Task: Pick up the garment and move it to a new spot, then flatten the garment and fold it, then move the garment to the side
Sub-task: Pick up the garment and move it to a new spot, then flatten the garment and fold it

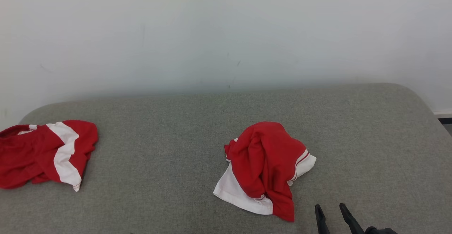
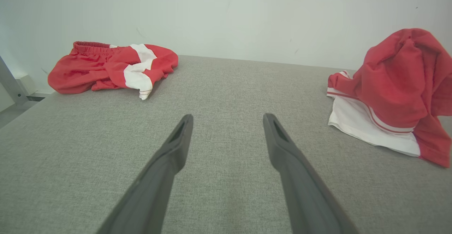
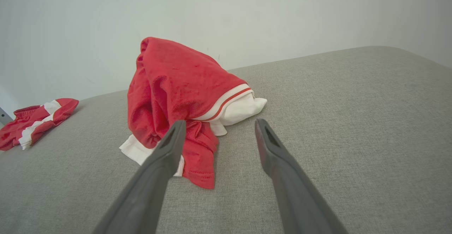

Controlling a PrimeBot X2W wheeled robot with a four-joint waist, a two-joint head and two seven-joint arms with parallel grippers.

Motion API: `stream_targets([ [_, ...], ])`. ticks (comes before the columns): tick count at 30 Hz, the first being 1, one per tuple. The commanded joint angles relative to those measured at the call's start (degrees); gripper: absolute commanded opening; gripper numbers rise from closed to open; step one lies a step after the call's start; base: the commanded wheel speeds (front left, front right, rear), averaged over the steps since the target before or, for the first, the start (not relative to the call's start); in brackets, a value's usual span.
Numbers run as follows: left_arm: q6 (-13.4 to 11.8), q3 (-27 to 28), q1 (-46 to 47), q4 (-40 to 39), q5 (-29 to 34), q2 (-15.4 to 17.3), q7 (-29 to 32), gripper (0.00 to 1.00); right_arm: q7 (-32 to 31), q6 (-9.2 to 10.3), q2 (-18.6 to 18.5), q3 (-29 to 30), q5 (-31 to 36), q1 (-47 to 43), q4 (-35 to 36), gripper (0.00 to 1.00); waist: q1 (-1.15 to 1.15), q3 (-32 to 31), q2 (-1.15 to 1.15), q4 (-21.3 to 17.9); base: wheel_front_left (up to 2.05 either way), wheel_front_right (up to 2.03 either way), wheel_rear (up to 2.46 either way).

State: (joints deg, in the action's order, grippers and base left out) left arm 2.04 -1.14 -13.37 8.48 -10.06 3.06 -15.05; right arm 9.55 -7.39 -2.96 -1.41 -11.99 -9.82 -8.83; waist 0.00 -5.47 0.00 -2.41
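Jaws wide on both. The right gripper (image 1: 330,207) sits at the lower right of the head view, fingers spread, holding nothing. The left gripper (image 2: 227,118) is parted the same way over bare fabric in its wrist view. Garment (image 1: 265,167) — red with white panels and striped trim, bunched in a heap, lower centre of the head view, just up-left of the right gripper's tips, apart from them. Red-and-white shorts (image 1: 46,153) lie crumpled at the far left edge, well apart. Both rest on a grey padded surface (image 1: 159,149) — pale wall (image 1: 226,33) behind.
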Motion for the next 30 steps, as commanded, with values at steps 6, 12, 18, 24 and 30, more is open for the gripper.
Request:
stream_targets([
  [6, -0.1, 0.0, 0.5, 0.0, -0.6, -0.2, -0.2, 1.00, 0.0, -0.20, 0.1, -0.5, -0.5, 0.4, 0.2, 1.00, 0.00, 0.3, 0.00, -0.2, 0.00, 0.00, 0.00],
  [12, -0.4, -0.3, 0.7, 0.6, -1.7, -0.2, -0.2, 1.00, -0.2, -0.21, 0.1, -0.7, -0.5, 0.5, 0.3, 1.00, 0.00, 0.6, 0.00, -0.9, 0.00, 0.00, 0.00],
  [18, -0.2, -1.8, 2.7, 1.9, -2.3, -0.2, -0.2, 1.00, -0.2, -0.20, 0.1, -1.4, -0.7, 1.1, 0.3, 1.00, 0.00, 1.1, 0.00, -3.4, 0.00, 0.00, 0.00],
  [24, 1.4, -4.4, 9.3, 8.6, -3.1, -0.2, 2.6, 1.00, -0.6, -0.20, 0.1, -2.4, -0.5, 1.3, 0.4, 1.00, 0.00, 1.9, 0.00, -8.1, 0.00, 0.00, 0.00],
  [30, 1.5, -5.2, 17.9, 17.0, -4.3, -0.1, 8.8, 1.00, -1.3, -0.20, 0.1, -2.9, 0.2, 1.9, 1.2, 1.00, 0.00, 3.5, 0.00, -14.8, 0.00, 0.00, 0.00],
])
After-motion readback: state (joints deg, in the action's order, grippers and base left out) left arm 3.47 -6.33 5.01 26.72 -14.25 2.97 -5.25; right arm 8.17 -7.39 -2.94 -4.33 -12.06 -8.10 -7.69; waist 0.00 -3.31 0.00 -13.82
